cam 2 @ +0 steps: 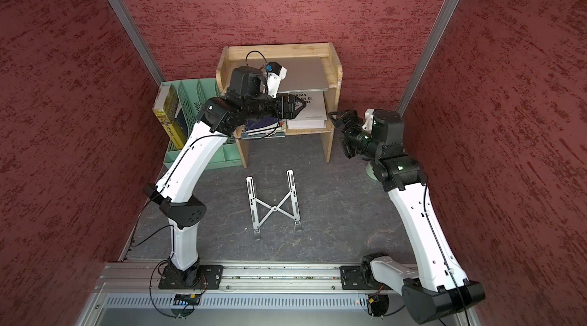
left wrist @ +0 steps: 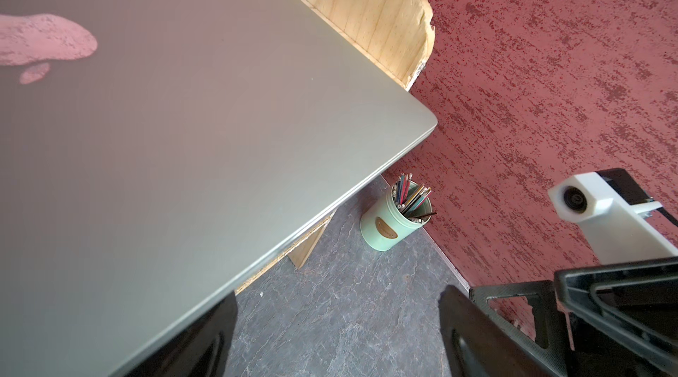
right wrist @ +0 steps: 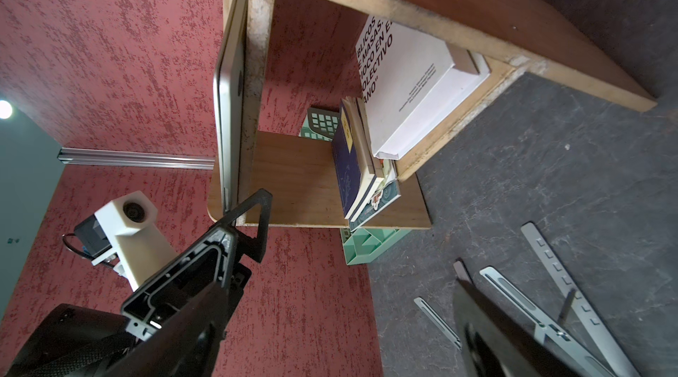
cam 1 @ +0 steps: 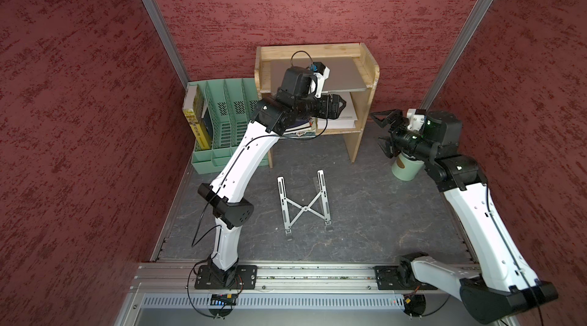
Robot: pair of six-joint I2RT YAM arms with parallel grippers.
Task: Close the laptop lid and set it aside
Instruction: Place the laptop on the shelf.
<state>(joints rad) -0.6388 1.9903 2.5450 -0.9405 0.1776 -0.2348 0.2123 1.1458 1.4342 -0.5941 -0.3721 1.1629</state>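
Laptop (cam 1: 344,75), lid (left wrist: 183,118) shut, lies atop the wooden shelf (cam 1: 370,65), long axis L-R. My left gripper (cam 1: 339,106), jaws wide & empty, hangs just in front of its near edge. The right gripper (cam 1: 382,132), wide too, sits farther off, past the shelf's R side.

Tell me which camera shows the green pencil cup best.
The left wrist view: the pencil cup stands whole, pencils visible. In both top views the right arm hides the cup's pencils. The right wrist view misses it.

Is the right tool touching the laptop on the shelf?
Apart. Both top views show the right tool open beside the wooden shelf, well clear of the laptop lying on top.
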